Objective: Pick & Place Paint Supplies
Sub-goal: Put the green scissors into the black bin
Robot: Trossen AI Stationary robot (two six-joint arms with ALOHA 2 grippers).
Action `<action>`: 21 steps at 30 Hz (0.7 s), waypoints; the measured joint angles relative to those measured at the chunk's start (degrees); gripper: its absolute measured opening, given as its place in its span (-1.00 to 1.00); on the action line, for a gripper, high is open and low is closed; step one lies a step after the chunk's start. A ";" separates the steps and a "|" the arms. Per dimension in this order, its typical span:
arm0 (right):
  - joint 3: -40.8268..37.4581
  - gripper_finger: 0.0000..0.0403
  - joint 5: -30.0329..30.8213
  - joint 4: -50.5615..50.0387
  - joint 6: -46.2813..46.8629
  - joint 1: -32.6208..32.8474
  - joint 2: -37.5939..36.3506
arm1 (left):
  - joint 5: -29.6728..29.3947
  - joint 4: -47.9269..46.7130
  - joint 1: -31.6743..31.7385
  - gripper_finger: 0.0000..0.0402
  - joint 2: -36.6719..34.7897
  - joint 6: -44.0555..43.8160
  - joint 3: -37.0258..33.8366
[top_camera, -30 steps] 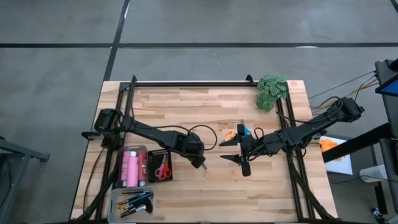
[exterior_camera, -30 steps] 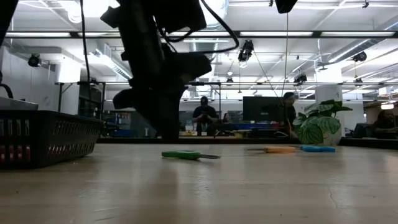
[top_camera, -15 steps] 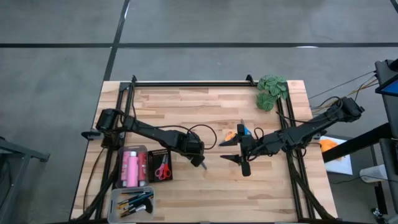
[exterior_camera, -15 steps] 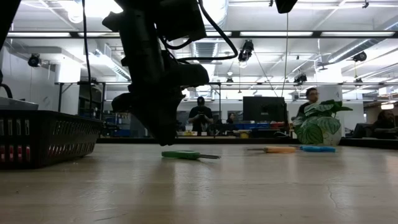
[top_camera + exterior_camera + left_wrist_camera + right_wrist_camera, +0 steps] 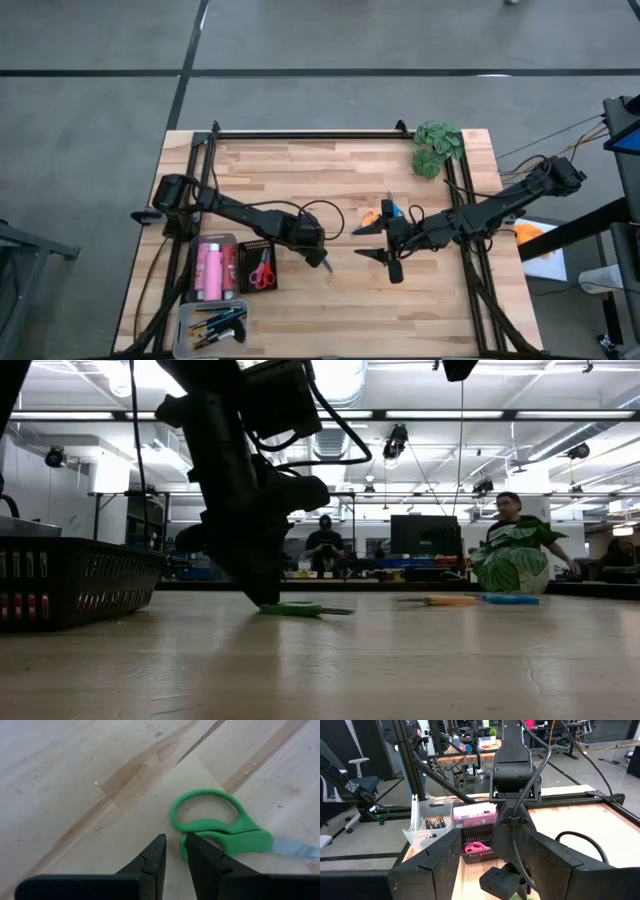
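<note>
Light wooden slatted table (image 5: 300, 180) with black rail frame. Left arm reaches in from the table's left edge to mid-table; left gripper (image 5: 173, 851) is low over the wood, its fingers narrowly apart with a slim gap, nothing between them, tips just beside the loop of the green-handled scissors (image 5: 220, 827), which lie flat on the table; contact not clear. Low view shows the same gripper (image 5: 262, 595) down at the scissors' handle end (image 5: 292, 608). Right arm waits at mid-right, right gripper (image 5: 390, 268) hovering with fingers spread wide, empty. Green leafy clump (image 5: 437, 147) at far right corner. Black mesh basket (image 5: 258, 265) at front left holds pink-handled scissors (image 5: 261, 272); touching its left side, a clear bin with pink paint bottles (image 5: 211, 270); nearer the front edge, a clear tray of dark-handled brushes (image 5: 218, 325). Orange-handled scissors (image 5: 370, 216) and blue-handled scissors (image 5: 390, 210) lie mid-table, near the right arm. Persons in room behind, low view.
</note>
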 joint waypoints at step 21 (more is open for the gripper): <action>0.00 0.04 -0.01 0.00 0.00 0.00 0.00 | 3.05 -0.27 -0.28 -0.61 0.15 3.28 0.61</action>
